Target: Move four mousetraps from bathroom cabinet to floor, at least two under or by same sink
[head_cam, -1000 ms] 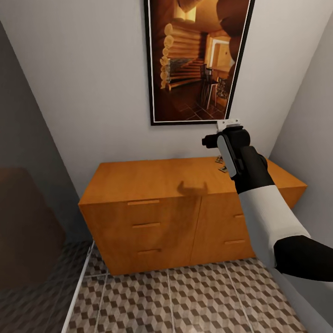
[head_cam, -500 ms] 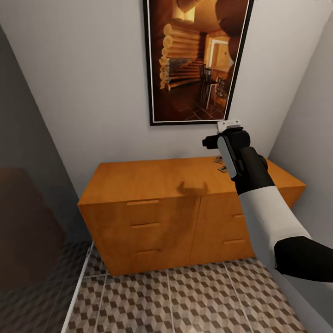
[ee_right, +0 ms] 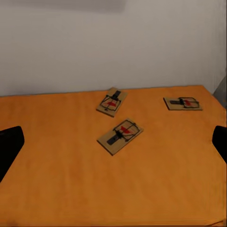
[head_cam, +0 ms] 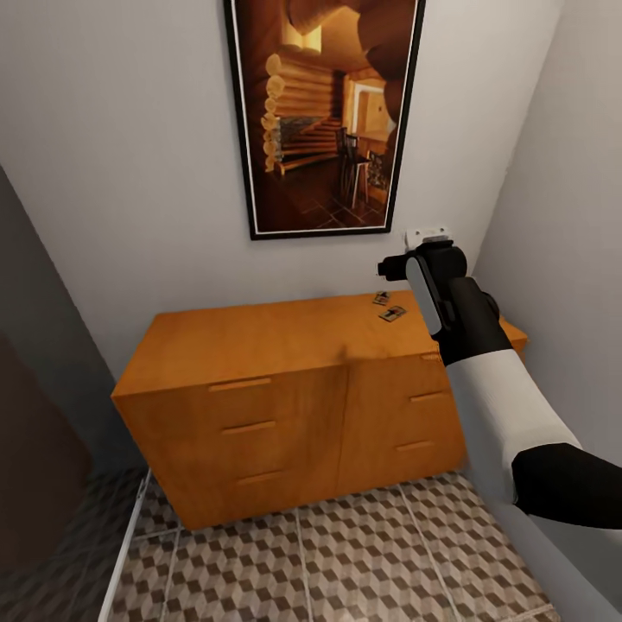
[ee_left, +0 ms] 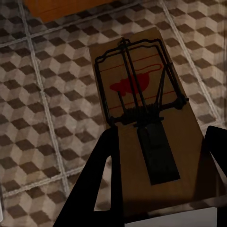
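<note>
My left end effector [ee_left: 158, 175] grips one mousetrap [ee_left: 142, 109] above the floor [ee_left: 42, 94]. My right end effector [ee_right: 113, 142] is released over the cabinet [ee_right: 56, 165]; three traps [ee_right: 120, 136] lie near its back edge.

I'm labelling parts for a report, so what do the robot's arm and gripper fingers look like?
In the head view the right arm has a white forearm shell between black joint sections, a grey strip along its black wrist and a white block at the tip. The left gripper and right gripper have flat black fingers.
</note>
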